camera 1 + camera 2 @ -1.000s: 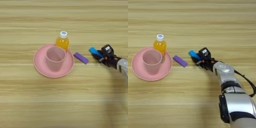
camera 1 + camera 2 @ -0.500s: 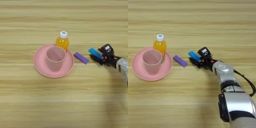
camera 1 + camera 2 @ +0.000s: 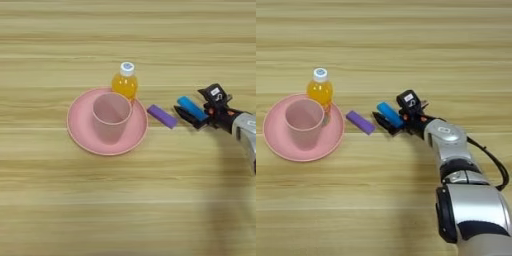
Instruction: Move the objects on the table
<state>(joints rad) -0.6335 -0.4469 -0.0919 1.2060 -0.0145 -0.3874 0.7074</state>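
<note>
The right end effector (image 3: 387, 119) has opened its black fingers at a blue bar (image 3: 389, 114), low over the wooden worktop (image 3: 406, 45). A purple bar (image 3: 360, 122) lies just left of it. Further left, an orange-juice bottle (image 3: 320, 90) stands behind a pink plate (image 3: 276, 145) holding a pink cup (image 3: 303, 122).

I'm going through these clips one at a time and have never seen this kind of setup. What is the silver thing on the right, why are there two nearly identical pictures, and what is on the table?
The silver thing is the right arm of a humanoid robot, ending in a claw with two black fingers. The two pictures come from the left and right eyes of one camera on the robot's head, looking down, so they show the same scene slightly offset; the right eye view shows more of the arm.

On the wooden table lie a pink plate with a pink cup standing on it, and a small orange-juice bottle with a white cap just behind the plate. Right of the plate lies a purple bar. The claw is at a blue bar, with one black finger alongside its near edge; the claw is open and does not grip the bar.
</note>
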